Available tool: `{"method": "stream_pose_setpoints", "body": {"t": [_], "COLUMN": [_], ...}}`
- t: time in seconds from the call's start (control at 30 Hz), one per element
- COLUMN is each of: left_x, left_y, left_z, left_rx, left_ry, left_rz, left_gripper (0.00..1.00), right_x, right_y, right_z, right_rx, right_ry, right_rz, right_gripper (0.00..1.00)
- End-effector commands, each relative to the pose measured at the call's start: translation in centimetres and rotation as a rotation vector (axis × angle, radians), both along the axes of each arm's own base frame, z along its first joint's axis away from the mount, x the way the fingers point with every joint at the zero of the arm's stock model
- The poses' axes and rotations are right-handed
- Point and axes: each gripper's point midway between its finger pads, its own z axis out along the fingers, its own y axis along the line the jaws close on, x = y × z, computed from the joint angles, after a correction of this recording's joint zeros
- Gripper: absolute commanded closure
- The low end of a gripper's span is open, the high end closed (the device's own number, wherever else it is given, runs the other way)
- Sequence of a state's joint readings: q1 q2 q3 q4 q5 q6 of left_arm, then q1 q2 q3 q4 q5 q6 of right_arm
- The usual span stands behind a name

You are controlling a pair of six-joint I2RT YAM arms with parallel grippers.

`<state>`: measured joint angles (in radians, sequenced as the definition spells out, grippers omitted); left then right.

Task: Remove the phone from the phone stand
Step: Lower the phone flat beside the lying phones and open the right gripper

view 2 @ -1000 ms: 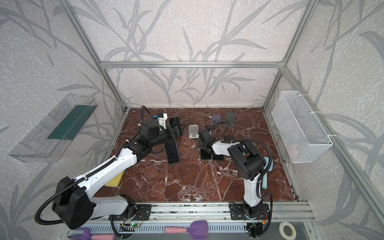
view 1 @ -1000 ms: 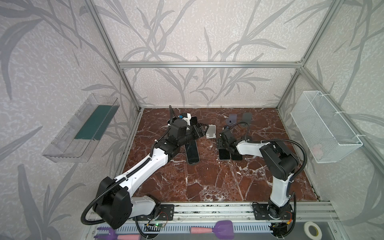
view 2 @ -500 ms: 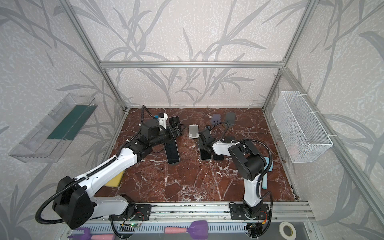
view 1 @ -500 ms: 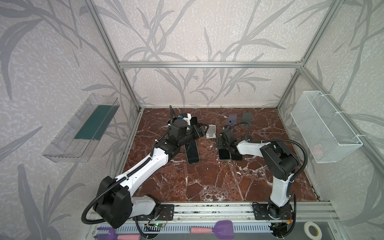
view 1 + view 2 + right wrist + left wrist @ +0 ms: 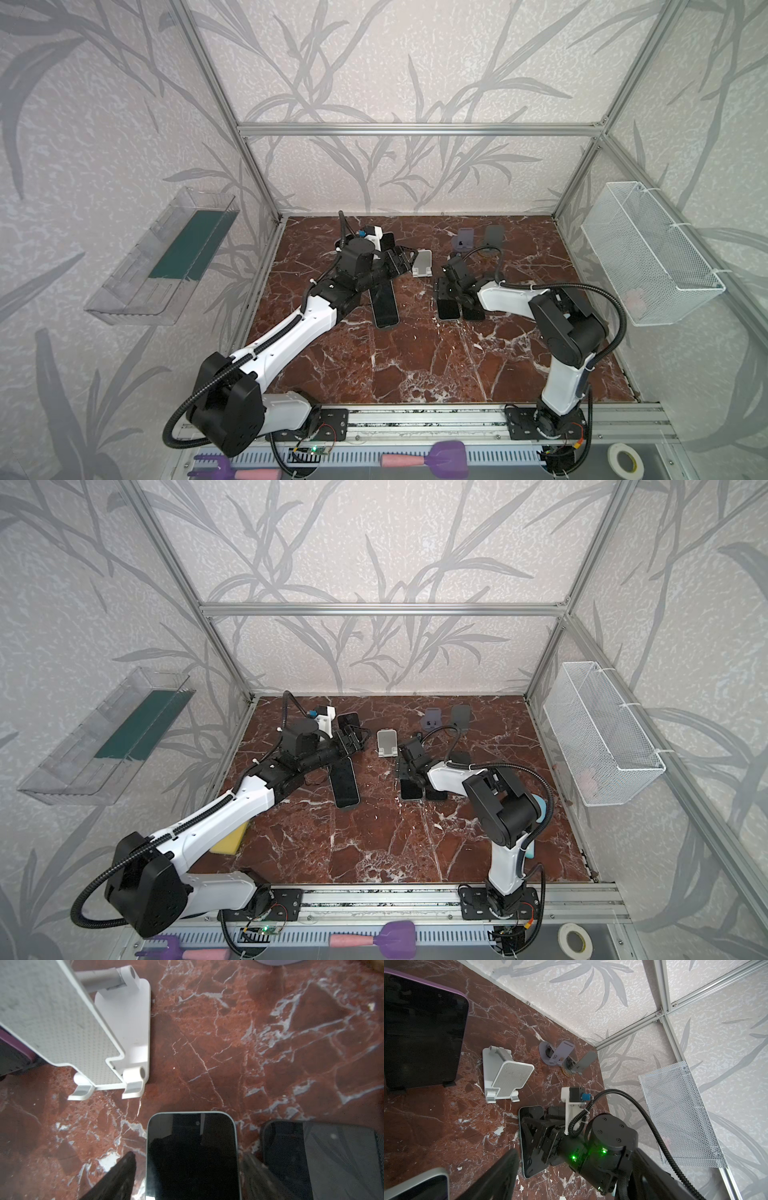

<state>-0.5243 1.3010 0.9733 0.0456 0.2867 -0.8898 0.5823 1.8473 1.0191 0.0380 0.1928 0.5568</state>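
The white phone stand stands empty mid-table. Just in front of it a pale-edged phone lies flat, screen up, on the marble. My right gripper is low over it and open. Its fingers straddle the phone's long sides with a thin gap on each side. My left gripper is open and empty beside the stand's left side. Its fingers are spread wide in the left wrist view.
A second dark phone lies right of the first. A long phone lies under my left arm. A purple-edged phone leans on a black stand. Two grey stands stand at the back. A wire basket hangs on the right wall.
My right gripper's fingers have spread a little apart from the phone's sides. The phone lies still. The left arm has not moved.
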Motion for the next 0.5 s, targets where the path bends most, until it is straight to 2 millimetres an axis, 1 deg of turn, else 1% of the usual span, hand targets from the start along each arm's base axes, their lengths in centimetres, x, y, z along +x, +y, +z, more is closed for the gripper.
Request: {"method": "stream_pose_setpoints", "body": {"t": [0.0, 0.13, 0.2, 0.23, 0.27, 0.37, 0.47], "left_x": [0.0, -0.1, -0.1, -0.1, -0.1, -0.1, 0.0], "left_y": [0.3, 0.6, 0.8, 0.9, 1.1, 1.4, 2.1], "left_z": [1.5, 1.9, 2.1, 2.3, 2.4, 2.7, 2.9], "left_rx": [-0.004, 0.002, 0.004, 0.005, 0.007, 0.01, 0.02], "left_ry": [-0.05, -0.064, -0.07, -0.076, -0.079, -0.089, -0.096], "left_rz": [0.009, 0.02, 0.025, 0.028, 0.033, 0.043, 0.07], "left_gripper": [0.15, 0.14, 0.15, 0.15, 0.15, 0.14, 0.13], "right_x": [-0.2, -0.2, -0.2, -0.3, -0.3, -0.6, -0.8], "right_y": [-0.6, -0.7, -0.7, -0.8, -0.7, -0.6, -0.4], "right_z": [2.4, 4.1, 4.7, 5.1, 6.1, 7.0, 7.9], "right_rx": [0.002, 0.003, 0.007, 0.012, 0.025, 0.048, 0.065], "right_ry": [-0.054, -0.084, -0.091, -0.098, -0.116, -0.126, -0.133], "right_rz": [-0.006, 0.002, 0.003, 0.003, 0.002, 0.004, 0.005], "right_gripper": [0.18, 0.18, 0.17, 0.17, 0.17, 0.17, 0.17]}}
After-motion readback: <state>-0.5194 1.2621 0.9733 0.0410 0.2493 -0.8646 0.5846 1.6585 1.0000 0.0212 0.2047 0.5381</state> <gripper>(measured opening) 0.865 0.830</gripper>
